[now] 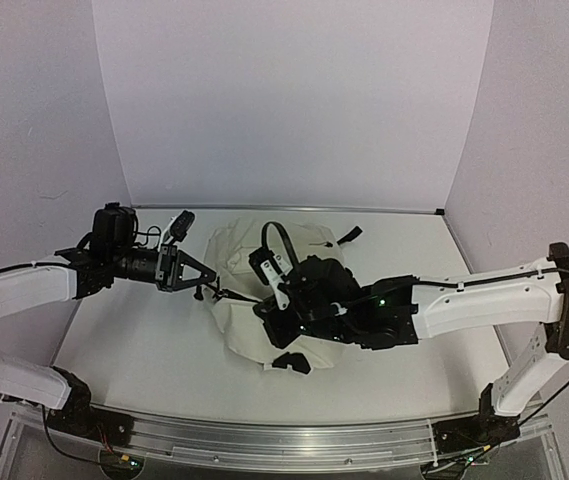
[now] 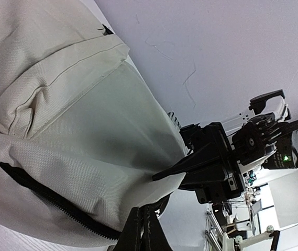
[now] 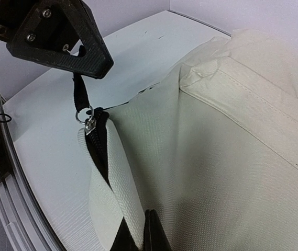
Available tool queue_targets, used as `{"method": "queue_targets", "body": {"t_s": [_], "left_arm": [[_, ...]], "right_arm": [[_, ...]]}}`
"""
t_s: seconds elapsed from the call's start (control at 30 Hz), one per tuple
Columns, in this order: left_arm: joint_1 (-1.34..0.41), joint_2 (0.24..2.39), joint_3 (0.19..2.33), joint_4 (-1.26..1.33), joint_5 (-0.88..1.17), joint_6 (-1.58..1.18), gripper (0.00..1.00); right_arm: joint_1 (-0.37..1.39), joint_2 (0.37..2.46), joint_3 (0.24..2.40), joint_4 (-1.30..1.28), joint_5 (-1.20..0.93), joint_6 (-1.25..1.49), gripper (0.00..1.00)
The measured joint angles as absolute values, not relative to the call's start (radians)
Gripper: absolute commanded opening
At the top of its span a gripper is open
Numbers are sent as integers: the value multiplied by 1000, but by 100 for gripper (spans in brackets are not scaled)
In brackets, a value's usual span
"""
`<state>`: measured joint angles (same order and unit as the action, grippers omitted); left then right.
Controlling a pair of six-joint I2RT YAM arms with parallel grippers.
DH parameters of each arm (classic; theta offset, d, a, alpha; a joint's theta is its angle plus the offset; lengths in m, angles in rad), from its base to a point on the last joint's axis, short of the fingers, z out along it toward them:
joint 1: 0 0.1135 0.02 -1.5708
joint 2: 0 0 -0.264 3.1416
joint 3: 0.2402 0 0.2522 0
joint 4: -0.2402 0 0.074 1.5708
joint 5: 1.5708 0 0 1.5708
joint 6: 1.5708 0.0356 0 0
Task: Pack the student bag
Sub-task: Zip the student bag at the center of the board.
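Note:
The student bag (image 1: 234, 255), cream fabric with a black zipper, lies in the middle of the table. My left gripper (image 1: 204, 290) reaches its left edge and is shut on the black zipper pull (image 3: 79, 91). That pull hangs from a ring on the metal slider (image 3: 90, 124). My right gripper (image 1: 264, 305) is shut on the bag's cream edge band (image 3: 120, 188), just beside the zipper. In the left wrist view my left gripper (image 2: 141, 212) is closed at the zipper line (image 2: 49, 201), with the right gripper (image 2: 190, 170) pinching the bag's fabric (image 2: 59, 104) opposite. The bag's inside is hidden.
A black cable loops up from my right wrist. Black strap ends lie at the back right (image 1: 351, 235) and the front (image 1: 292, 363). White walls close off the back and sides. A metal rail (image 1: 264, 440) runs along the near table edge.

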<state>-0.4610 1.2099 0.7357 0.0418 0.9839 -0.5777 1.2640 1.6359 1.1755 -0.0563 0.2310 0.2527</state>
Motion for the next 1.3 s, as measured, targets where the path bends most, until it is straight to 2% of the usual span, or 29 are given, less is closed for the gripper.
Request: {"method": "queue_targets", "body": {"t_s": [0.1,0.13,0.2,0.27,0.3,0.43,0.5,0.57,0.67,0.73,0.87,0.93,1.07,1.3], "left_arm": [[-488,1231,767,27,983,-561,0],[-503,1240,780,21,977,-550,0],[-541,1257,803,10,955,-533,0],[-584,1279,825,9,933,-523,0],[-605,1292,837,13,920,-521,0],[-656,1330,845,51,884,-530,0],[-665,1337,843,70,871,-542,0],[-667,1340,842,91,859,-557,9],[-675,1350,842,129,833,-581,29],[-680,1357,845,146,810,-587,48],[-685,1348,852,109,709,-580,80],[-685,1316,852,69,643,-570,89],[-668,1196,853,-33,510,-579,95],[-444,1109,803,-141,431,-674,90]], "right_arm": [[1264,1599,1146,-64,232,271,1],[1264,1589,1140,-70,233,276,7],[1264,1566,1128,-104,241,291,39],[1264,1545,1120,-143,249,310,64],[1265,1532,1116,-173,257,327,72],[1264,1489,1117,-262,296,385,85],[1263,1487,1126,-260,295,415,88],[1261,1487,1130,-237,280,435,88],[1249,1487,1132,-184,234,469,90],[1239,1489,1132,-144,204,488,92],[1213,1495,1132,-63,156,527,92],[1205,1506,1139,-43,140,535,91],[1203,1579,1211,-56,118,538,91],[1233,1812,1481,-225,173,515,89]]}}
